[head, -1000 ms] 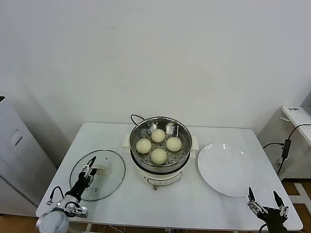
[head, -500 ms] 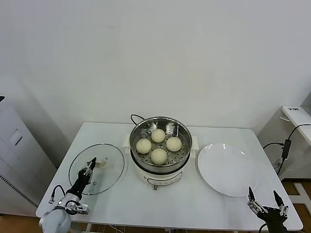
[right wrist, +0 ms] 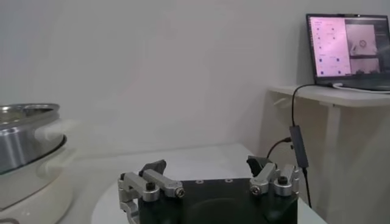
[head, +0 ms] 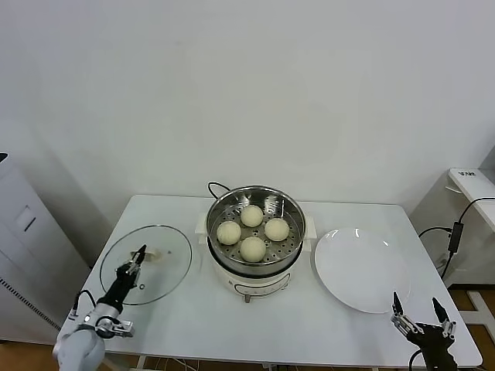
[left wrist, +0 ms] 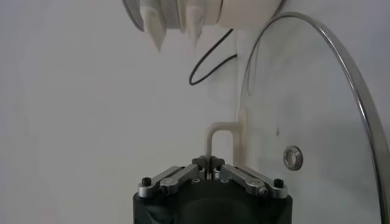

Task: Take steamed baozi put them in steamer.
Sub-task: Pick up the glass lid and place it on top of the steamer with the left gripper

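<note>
Several cream-white baozi lie in the shiny steel steamer, which sits on its white cooker base at the table's middle. My left gripper is shut on the white handle of the round glass lid, left of the steamer. In the left wrist view its jaws pinch the handle's thin leg, with the lid's steel rim beside it. My right gripper is open and empty at the table's front right corner; it also shows in the right wrist view.
A large white plate lies right of the steamer. The black cord runs behind the cooker and shows in the left wrist view. A side table with a laptop stands to the right.
My left gripper has moved left and a little back, and the glass lid has moved with it, away from the steamer. The right arm has barely moved.
</note>
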